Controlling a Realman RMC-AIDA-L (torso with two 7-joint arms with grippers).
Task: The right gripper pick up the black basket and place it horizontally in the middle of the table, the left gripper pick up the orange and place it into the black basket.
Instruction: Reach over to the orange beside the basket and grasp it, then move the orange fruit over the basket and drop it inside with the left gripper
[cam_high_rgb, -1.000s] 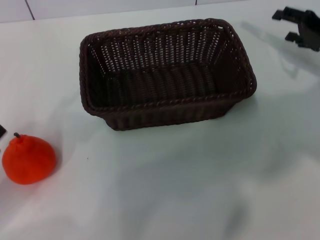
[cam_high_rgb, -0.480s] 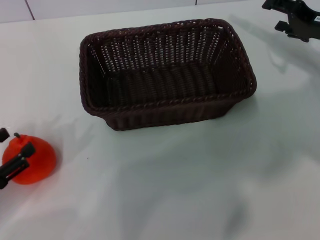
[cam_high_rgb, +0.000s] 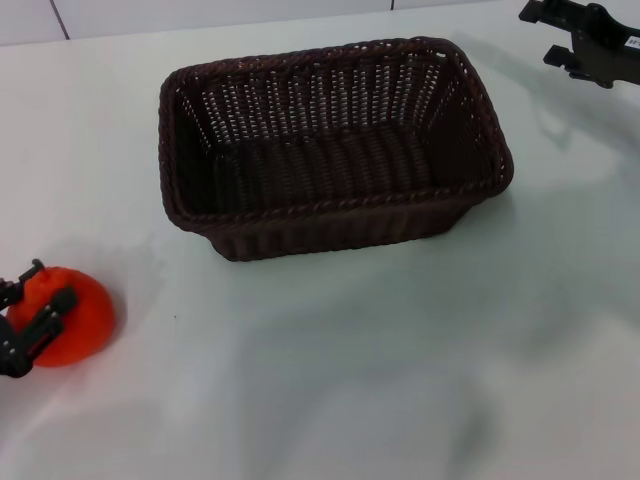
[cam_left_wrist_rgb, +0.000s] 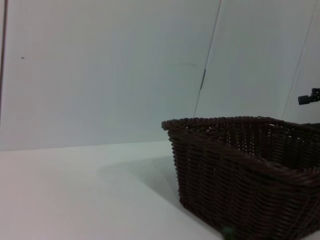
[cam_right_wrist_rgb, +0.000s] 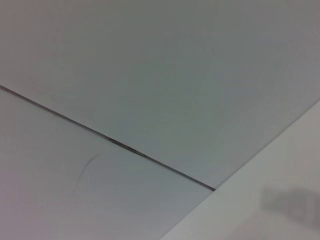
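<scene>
The black basket (cam_high_rgb: 330, 150) stands upright and empty in the middle of the white table (cam_high_rgb: 400, 380), long side across; it also shows in the left wrist view (cam_left_wrist_rgb: 240, 170). The orange (cam_high_rgb: 75, 320) sits on the table at the front left. My left gripper (cam_high_rgb: 30, 305) is at the orange, open, with one finger by its stem and the other finger (cam_high_rgb: 45, 322) lying across its front. My right gripper (cam_high_rgb: 540, 33) is open and empty at the far right, beyond the basket's right end, and shows small in the left wrist view (cam_left_wrist_rgb: 310, 97).
A pale panelled wall (cam_left_wrist_rgb: 100, 75) rises behind the table's far edge. Bare tabletop lies in front of the basket and to its right.
My left gripper came in from the left edge and set its fingers around the orange. My right gripper hardly moved and stayed open beyond the basket. Basket and orange have stayed put.
</scene>
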